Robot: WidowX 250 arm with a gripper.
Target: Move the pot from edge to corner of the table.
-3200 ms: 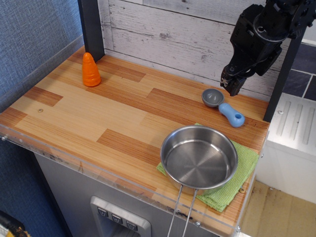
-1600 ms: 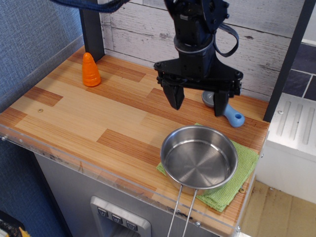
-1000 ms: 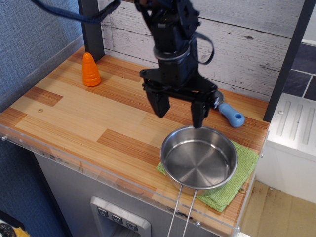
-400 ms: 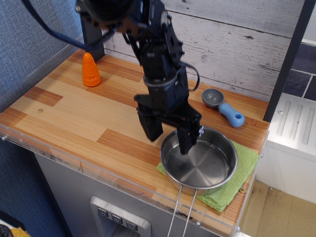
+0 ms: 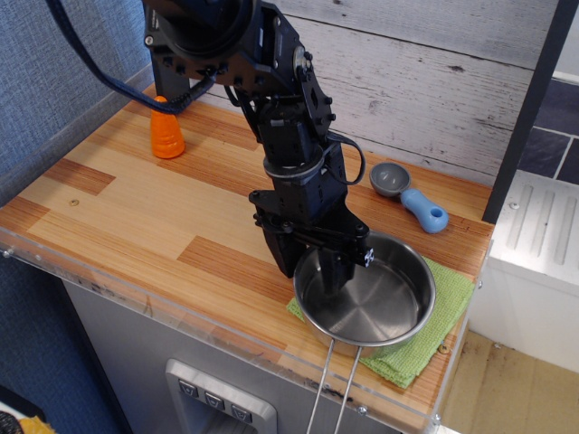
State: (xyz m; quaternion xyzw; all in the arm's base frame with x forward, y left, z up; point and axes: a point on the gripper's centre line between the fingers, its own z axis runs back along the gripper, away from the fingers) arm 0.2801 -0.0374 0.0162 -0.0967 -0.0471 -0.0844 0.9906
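Note:
The pot [image 5: 375,294], a shallow shiny steel pan with a long wire handle sticking out over the front edge, sits on a green cloth [image 5: 425,339] at the front right of the wooden table [image 5: 136,208]. My black gripper [image 5: 306,270] is open and straddles the pot's left rim: one finger stands outside it, the other inside the bowl. The jaws have not closed on the rim.
An orange cone [image 5: 166,128] stands at the back left, partly behind my arm. A small grey scoop with a blue handle [image 5: 409,193] lies at the back right. A dark post stands at the back left corner and another at the right.
The gripper came from the back right, swung over the table, and dropped down to the pot's left rim; in the last moment it lowered a little further. The pot has not moved.

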